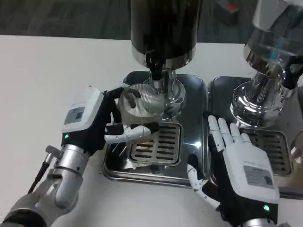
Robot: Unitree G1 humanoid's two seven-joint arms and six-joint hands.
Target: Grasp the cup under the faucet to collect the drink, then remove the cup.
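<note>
Left robot hand (92,120) is wrapped around the cup (140,100), fingers curled across its ribbed clear wall from the left side, one white-and-black finger (135,134) stretched along below it. That cup sits tilted in the grasp, just under the faucet (156,75), over the left drip tray (194,94) and above its slotted grate (158,144). Whether the cup touches the spout, hard to say from this angle, but it's right up against it.

Up top, the dark dispenser (163,28) rises on a shiny metal collar, and the faucet drops straight down from it toward the cup's rim.

Over on the other side, the right robot hand (236,165) lies flat, white back up, fingers spread apart and pointing away from the robot, holding nothing. It rests over the seam between the two trays, fingertips near the polished base of the second dispenser (265,75). That one has a clear upper body and a chrome foot standing on the right drip tray (220,87), with its own slotted grate (272,151) partly covered by the hand.

Both trays sit side by side on the white table (42,85), and the left silver forearm (61,179) angles in from the lower left corner.
</note>
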